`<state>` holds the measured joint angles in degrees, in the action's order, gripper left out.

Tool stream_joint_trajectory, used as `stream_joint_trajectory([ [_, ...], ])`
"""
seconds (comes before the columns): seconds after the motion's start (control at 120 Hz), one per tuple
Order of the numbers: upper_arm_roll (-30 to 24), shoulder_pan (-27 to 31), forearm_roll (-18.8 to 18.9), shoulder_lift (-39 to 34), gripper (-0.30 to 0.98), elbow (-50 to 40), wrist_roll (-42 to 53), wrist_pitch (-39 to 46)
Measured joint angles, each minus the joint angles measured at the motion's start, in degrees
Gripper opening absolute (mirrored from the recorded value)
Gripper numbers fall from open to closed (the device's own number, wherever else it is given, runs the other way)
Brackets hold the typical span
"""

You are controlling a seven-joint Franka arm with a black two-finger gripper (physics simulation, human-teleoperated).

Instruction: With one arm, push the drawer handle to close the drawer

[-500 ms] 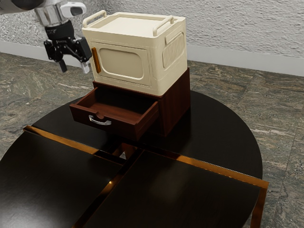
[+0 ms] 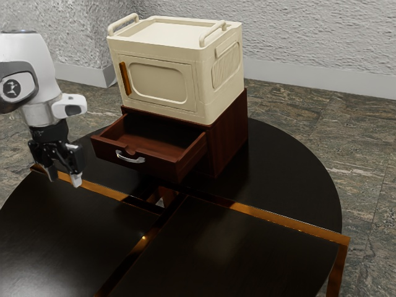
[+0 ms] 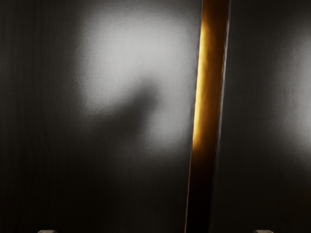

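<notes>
The drawer was pulled out of the brown box, with its shiny handle on the front. A cream box sat on top of the brown one, and both were on the round black table. The robot hand was in front of the drawer, off to the exterior view's left, and did not touch it. Its fingers were spread apart with nothing held.

The hand looked low, so it could bump the table if it dropped more. If it came in crooked, it could slip past the handle or push just one corner, and then the drawer might get stuck. If it pushed too hard, both boxes might slide back.

The exterior view had the drawer, the boxes and the stone floor. The wrist view looked close down at the black top, where a gold strip ran beside a pale shine. A dark shape lay in the shine, maybe the arm's shadow.
</notes>
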<state>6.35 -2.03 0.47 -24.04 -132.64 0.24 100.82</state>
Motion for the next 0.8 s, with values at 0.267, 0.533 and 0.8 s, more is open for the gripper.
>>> stream_joint_trajectory([
  [0.267,-0.09,0.01,0.48,8.41,0.21,0.16,-0.06,10.74],
  [0.533,-1.33,0.01,-0.24,13.45,0.11,4.30,-0.04,18.61],
  [0.8,-1.70,0.01,-1.65,17.64,0.00,7.34,0.01,21.20],
])
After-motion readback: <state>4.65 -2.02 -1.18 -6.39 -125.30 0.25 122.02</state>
